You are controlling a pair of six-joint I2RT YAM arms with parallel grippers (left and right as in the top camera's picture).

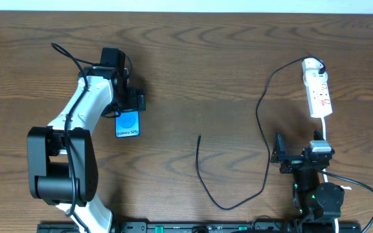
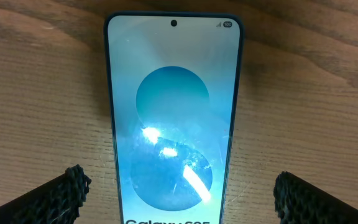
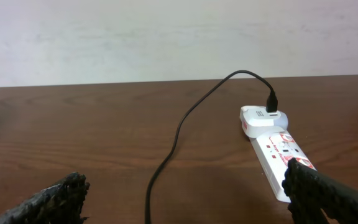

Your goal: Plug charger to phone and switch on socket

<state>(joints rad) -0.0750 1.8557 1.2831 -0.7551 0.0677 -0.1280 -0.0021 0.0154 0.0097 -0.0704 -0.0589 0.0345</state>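
Note:
The phone [image 1: 127, 124] lies flat on the wooden table at the left, its blue-and-white screen lit; it fills the left wrist view [image 2: 173, 93]. My left gripper [image 1: 129, 103] hovers over the phone's far end, open, with a finger on each side of the phone [image 2: 179, 193] and apart from it. The charger cable [image 1: 264, 129] runs from the far end of the socket strip [image 1: 318, 90] in a long loop, and its free tip [image 1: 199, 136] lies mid-table. My right gripper [image 1: 300, 154] is open and empty, just short of the strip's near end, with the cable [image 3: 179, 134] on the table beyond its fingers [image 3: 185, 196] and the strip [image 3: 272, 146] by the right finger.
The strip's white cord [image 1: 326, 129] runs toward me past the right arm. The cable's loop [image 1: 228, 207] lies near the front edge of the table. A pale wall [image 3: 166, 37] stands behind the table's far edge.

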